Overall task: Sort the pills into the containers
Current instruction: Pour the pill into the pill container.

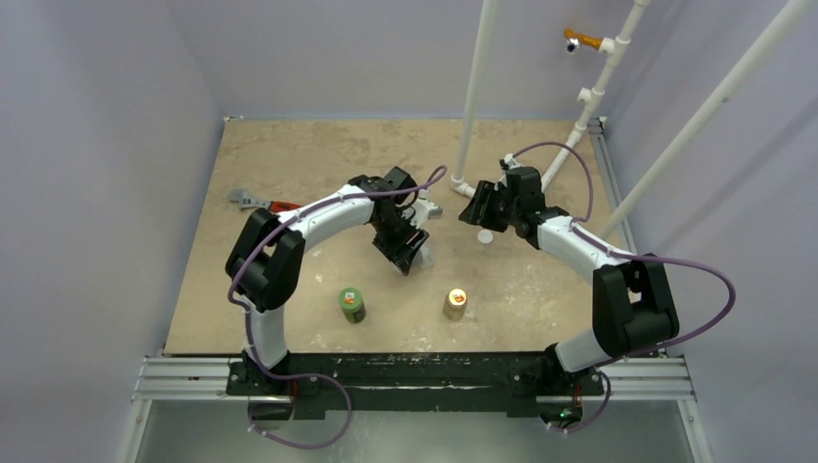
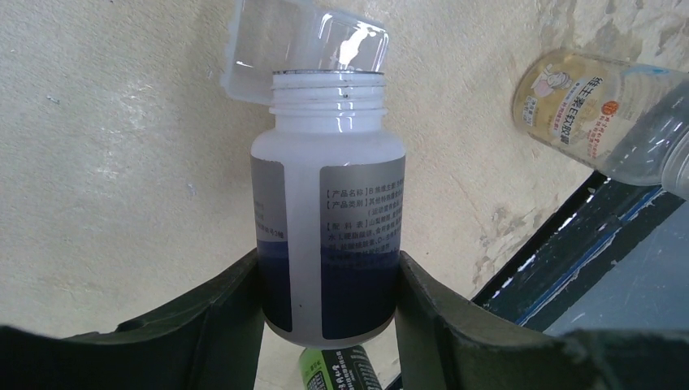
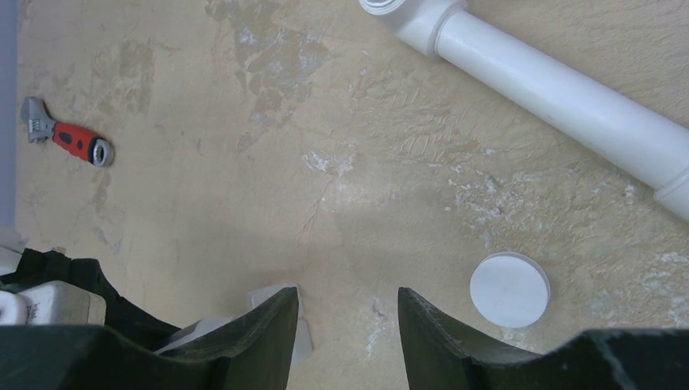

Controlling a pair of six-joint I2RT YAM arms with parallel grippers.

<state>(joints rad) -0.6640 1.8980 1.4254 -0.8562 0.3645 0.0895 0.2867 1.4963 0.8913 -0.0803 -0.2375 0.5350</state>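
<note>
Looks barely begun, with left tool [image 2: 327,272] clamped on uncapped white bottle [image 2: 325,187] facing clear case [image 2: 309,41], right tool [image 3: 348,305] apart, no pills visible.

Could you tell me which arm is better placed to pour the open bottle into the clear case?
Left. The left gripper grips the uncapped bottle, its mouth pointing at the clear case. The right gripper is open, empty, near the white cap.
</note>
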